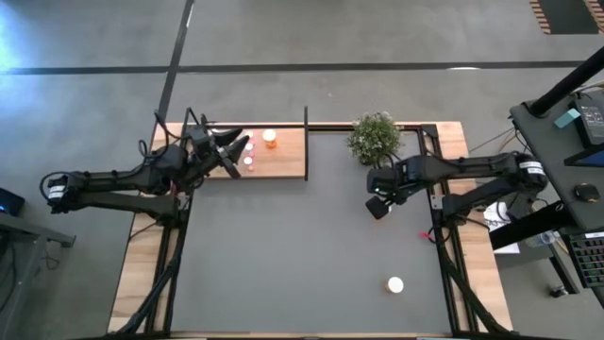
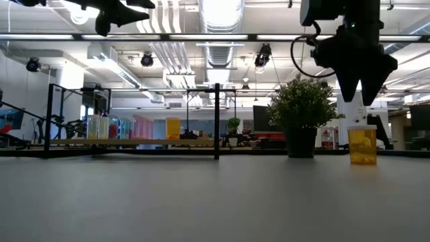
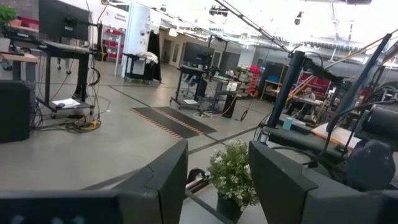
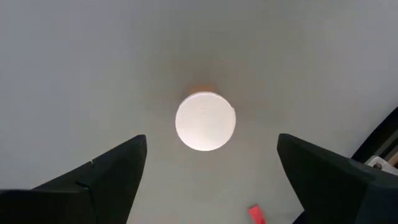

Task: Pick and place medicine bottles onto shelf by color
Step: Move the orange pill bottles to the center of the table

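The light-wood shelf [image 1: 283, 161] stands at the table's far left. On it stand an orange bottle [image 1: 270, 138] and a few tiny bottles [image 1: 249, 155]. In the low view, yellow-green [image 2: 99, 128], pink [image 2: 141, 128] and orange [image 2: 173, 128] bottles stand on it in a row. My left gripper [image 1: 231, 149] hovers open and empty above the shelf's left part, and its wrist view [image 3: 217, 149] looks level across the table. An orange bottle with a white cap [image 1: 394, 284] stands upright on the table's near right. My right gripper [image 1: 377, 203] is open and raised. Another orange bottle's cap [image 4: 205, 121] shows between its fingers, well below them.
A bushy potted plant [image 1: 375, 137] stands at the far edge, right of the shelf and just beyond my right gripper. A black post [image 1: 306, 142] rises at the shelf's right end. A small red thing [image 4: 255, 214] lies near the table's right edge.
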`<state>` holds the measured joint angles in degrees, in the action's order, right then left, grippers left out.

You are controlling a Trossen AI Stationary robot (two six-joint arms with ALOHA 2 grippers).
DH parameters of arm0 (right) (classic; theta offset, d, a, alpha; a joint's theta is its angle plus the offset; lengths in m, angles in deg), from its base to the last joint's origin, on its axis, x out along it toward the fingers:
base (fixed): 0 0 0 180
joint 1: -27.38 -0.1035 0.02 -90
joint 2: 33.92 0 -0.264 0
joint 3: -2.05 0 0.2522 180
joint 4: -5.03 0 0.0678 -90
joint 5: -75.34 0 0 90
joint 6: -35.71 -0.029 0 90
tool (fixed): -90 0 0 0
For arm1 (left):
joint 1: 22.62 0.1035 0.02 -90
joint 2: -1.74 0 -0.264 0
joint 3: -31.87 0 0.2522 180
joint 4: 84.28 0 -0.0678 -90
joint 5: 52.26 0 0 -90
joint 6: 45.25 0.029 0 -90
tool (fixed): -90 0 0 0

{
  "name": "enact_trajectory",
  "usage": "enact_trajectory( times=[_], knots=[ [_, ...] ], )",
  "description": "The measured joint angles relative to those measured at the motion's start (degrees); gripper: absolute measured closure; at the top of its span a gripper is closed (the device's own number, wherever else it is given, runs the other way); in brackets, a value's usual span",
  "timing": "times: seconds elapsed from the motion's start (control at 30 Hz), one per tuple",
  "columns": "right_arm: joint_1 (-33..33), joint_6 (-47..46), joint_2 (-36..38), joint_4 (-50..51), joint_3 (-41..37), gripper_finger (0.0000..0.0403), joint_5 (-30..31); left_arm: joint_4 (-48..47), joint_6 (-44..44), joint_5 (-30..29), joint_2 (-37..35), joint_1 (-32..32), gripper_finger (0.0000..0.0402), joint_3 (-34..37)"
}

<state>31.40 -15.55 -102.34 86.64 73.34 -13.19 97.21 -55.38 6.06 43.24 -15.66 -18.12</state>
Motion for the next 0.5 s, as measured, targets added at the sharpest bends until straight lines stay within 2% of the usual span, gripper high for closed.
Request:
enact_trajectory(
  times=[0.5],
  knots=[
    [-0.4,7.6,-9.3,-1.1,-1.3,0.0076,-0.2,0.0,0.0,0.0,0.7,0.0,0.0248,0.0]
  ],
)
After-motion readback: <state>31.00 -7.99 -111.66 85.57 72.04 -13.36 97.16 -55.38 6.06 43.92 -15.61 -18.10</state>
